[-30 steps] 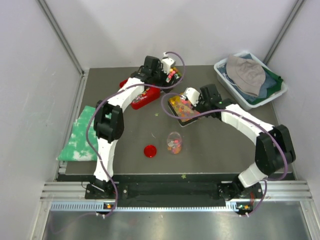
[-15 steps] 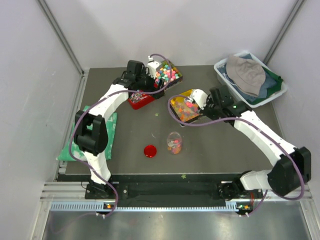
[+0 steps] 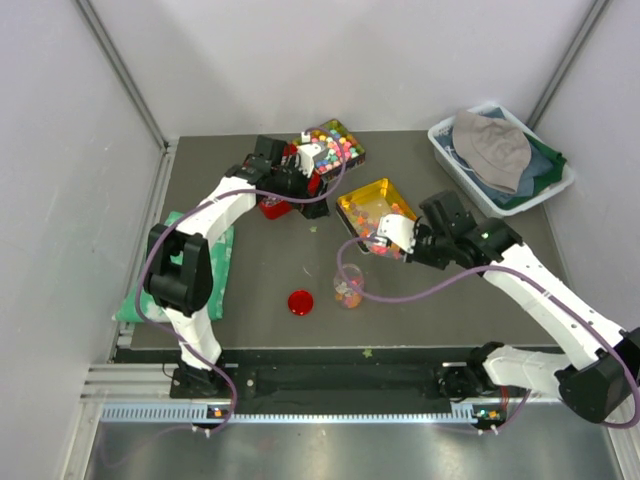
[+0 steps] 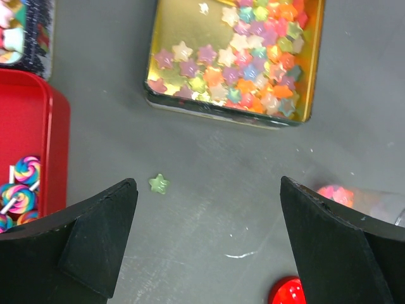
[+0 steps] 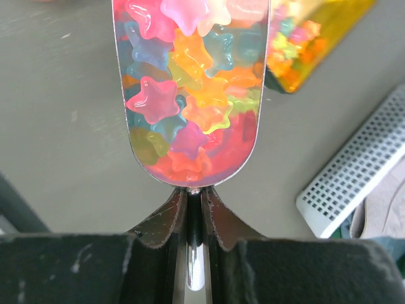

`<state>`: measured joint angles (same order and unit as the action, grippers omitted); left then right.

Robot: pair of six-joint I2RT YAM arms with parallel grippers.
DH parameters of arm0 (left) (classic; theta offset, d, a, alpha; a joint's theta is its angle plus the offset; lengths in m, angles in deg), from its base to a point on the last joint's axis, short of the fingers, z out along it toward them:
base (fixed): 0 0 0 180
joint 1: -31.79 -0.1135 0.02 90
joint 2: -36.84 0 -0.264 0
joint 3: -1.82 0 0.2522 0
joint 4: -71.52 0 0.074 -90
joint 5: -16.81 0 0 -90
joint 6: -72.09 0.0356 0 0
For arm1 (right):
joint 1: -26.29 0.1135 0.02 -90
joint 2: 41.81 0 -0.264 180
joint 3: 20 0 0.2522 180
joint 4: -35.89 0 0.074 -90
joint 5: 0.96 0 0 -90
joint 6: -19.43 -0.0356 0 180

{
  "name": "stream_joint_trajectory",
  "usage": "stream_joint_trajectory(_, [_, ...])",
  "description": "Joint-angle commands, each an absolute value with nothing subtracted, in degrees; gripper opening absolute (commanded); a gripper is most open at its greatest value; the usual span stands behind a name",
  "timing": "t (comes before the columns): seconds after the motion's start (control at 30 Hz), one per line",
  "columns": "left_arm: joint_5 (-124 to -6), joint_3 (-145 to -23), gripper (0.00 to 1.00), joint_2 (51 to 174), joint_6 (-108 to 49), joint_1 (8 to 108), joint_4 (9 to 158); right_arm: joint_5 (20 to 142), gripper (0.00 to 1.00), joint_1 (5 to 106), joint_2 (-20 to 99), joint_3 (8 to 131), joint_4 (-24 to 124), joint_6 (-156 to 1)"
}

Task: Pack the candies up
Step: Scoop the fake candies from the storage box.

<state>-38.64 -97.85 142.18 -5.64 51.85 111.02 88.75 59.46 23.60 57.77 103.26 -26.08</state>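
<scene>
Because the right wrist view cuts the scoop (image 5: 190, 95) off at the top edge, you cannot see its front end. Only a blurred corner of the gold tin (image 5: 310, 38) shows ahead and to the right of it. Your right pincer (image 5: 190, 204) is clamped tight on the scoop's thin handle. The bowl juts straight out ahead of the fingertips, heaped with candies (image 5: 190, 120): glossy stars in pink, orange, yellow, green and blue. From above, the scoop is too small to make out. There the jar (image 3: 348, 285), with some candies inside, stands on the surface (image 4: 209, 152) close to that pincer, and the red lid (image 3: 300, 302) lies beside it.

Your left pincer (image 4: 207, 202) gapes wide and holds nothing. Ahead of it lies the gold tin, its far end cropped, with more candies spread thinly across the bottom. One stray green candy (image 4: 158, 183) lies on the surface just ahead of its left finger (image 4: 95, 240). To the left a red tin (image 4: 31, 126) with swirled lollipops is cut off by the frame. The jar is mostly hidden behind the right finger (image 4: 342, 240), and the red lid is clipped by the bottom edge just inside that finger.
</scene>
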Motion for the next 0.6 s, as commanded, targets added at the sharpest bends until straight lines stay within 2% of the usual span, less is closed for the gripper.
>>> stream_joint_trajectory(0.0, [-35.4, -97.5, 0.99, 138.1, -2.8, 52.2, 113.1, 86.5, 0.0, 62.3, 21.5, 58.4, 106.6, -24.6])
stream_joint_trajectory(0.23, [-36.7, -97.4, 0.99, 138.2, -1.3, 52.4, 115.0, 87.1, 0.0, 65.8, 22.6, 60.8, 109.0, -23.6])
stream_joint_trajectory(0.57, [-37.9, -96.1, 0.99, 138.4, -1.2, 52.4, 115.1, 94.2, 0.0, 70.6, 25.7, 64.3, 111.6, -21.1])
